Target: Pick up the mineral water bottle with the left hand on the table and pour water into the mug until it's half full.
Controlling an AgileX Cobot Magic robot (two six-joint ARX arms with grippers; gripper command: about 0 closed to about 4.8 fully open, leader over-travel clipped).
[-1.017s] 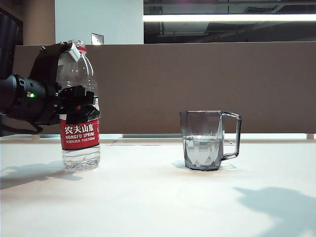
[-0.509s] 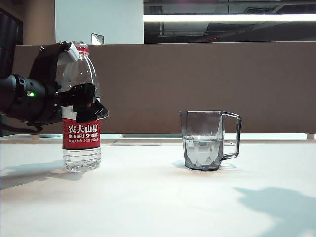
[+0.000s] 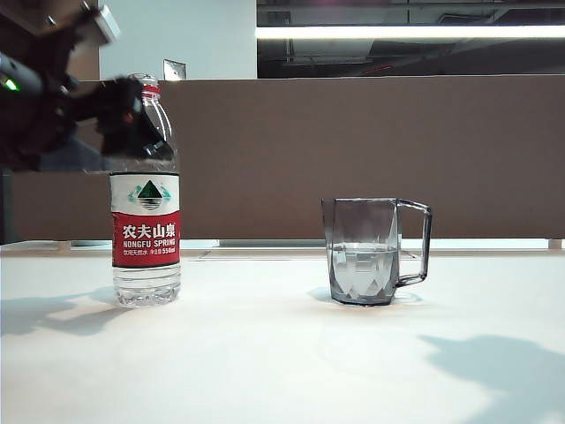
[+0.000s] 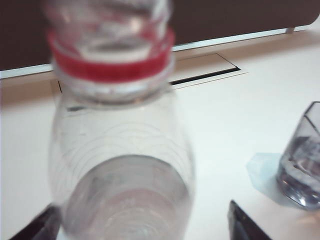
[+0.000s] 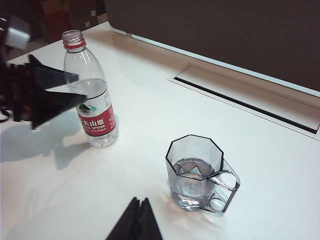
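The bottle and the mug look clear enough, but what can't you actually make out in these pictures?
- Left gripper: blurred in the exterior view.
- Mineral water bottle: blurred in the left wrist view; its base is cut off by the frame edge.
- Mug: cut off by the left wrist view's edge; whole in the right wrist view.
- Right gripper: only its closed dark tips show.

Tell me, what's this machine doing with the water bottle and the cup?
The left end effector is open and up beside the shoulder of the mineral water bottle, not gripping it. The bottle stands upright and uncapped on the white table, still partly filled. To its right, apart from it, the smoky mug holds water to about half its height, so the pouring looks done. The right end effector hovers shut over the table's near side, close to the mug and holding nothing.
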